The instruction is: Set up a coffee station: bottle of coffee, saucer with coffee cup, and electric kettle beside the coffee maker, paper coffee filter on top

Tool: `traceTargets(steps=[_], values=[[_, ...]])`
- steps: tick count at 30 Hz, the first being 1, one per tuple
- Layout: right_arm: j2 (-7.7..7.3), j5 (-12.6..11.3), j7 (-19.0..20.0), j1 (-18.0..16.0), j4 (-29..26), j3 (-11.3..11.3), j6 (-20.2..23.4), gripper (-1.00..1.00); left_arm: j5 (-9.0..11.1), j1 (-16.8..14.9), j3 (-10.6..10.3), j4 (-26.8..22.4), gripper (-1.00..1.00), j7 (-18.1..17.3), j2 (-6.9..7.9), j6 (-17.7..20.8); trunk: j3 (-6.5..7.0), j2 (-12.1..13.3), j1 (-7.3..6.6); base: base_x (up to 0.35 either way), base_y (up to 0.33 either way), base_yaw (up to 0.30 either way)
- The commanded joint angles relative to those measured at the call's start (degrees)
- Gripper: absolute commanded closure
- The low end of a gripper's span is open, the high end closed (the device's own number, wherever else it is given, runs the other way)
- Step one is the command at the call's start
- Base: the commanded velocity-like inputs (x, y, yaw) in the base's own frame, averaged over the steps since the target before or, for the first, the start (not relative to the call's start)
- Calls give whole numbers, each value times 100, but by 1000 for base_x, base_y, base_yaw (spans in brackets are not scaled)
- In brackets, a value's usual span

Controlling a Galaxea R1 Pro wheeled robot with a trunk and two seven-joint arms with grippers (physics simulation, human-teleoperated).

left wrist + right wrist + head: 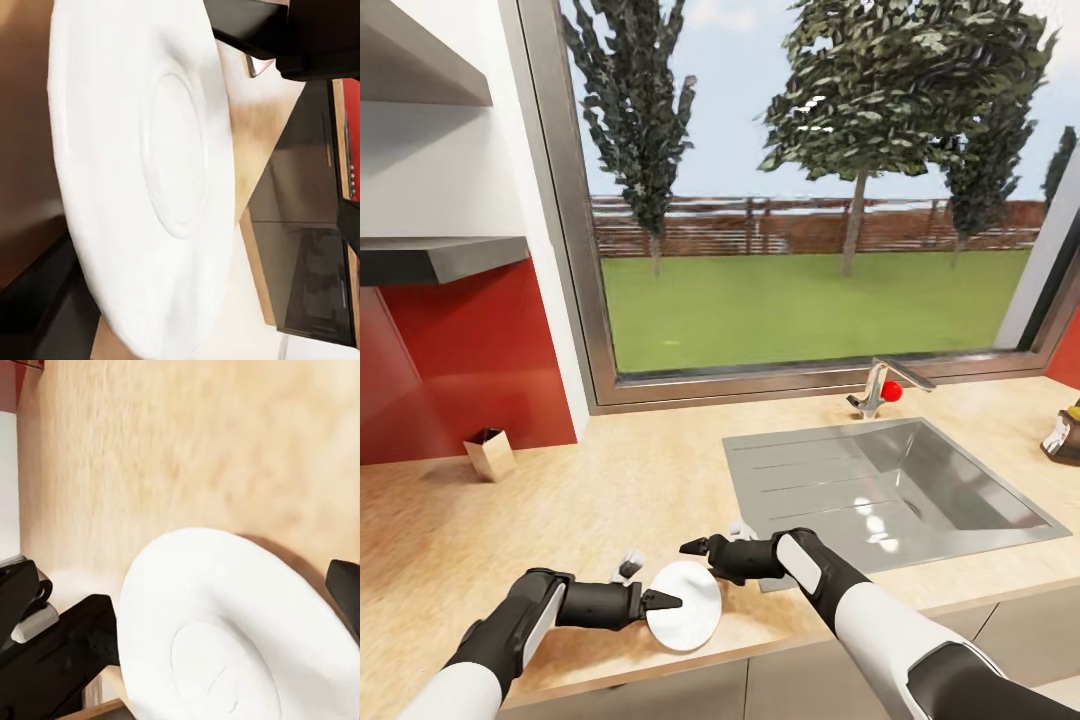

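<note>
A round white ceramic saucer (685, 604) is held tilted above the near edge of the pale wood-grain countertop (560, 500), just left of the stainless steel sink (880, 490) with its ribbed drainer. The left gripper (660, 601), black-fingered at the end of a white and black arm, reaches in from the left and meets the saucer's left rim; its dark fingers are closed around that rim. In the left wrist view the saucer (142, 180) sits very close, its shallow centre ring plain, with the other arm's dark body beyond it. The right gripper (693, 547) points leftward just past the saucer's far edge, its fingers spread wide open and holding nothing. In the right wrist view the saucer (217, 637) is held up off the wood with the left gripper (52, 652) at its rim. On the far left of the countertop stands a small tan square-sided holder (490, 453) before the red backsplash (460, 360). A chrome tap (880, 385) with a red knob stands behind the sink, under the large window (810, 180). A dark object (1063, 432) sits at the right edge, too cropped to identify.
</note>
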Motion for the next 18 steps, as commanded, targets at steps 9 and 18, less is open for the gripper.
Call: traceTargets(steps=[9, 18], values=[[2, 60, 6, -4, 7, 104, 7, -100, -15, -4, 12, 0, -100, -34, -9, 50, -15, -12, 4, 0, 0, 0], [2, 61, 6, -4, 7, 114, 7, -100, -15, -4, 7, 2, 100, -43, -131, 51, -15, -12, 4, 0, 0, 0]])
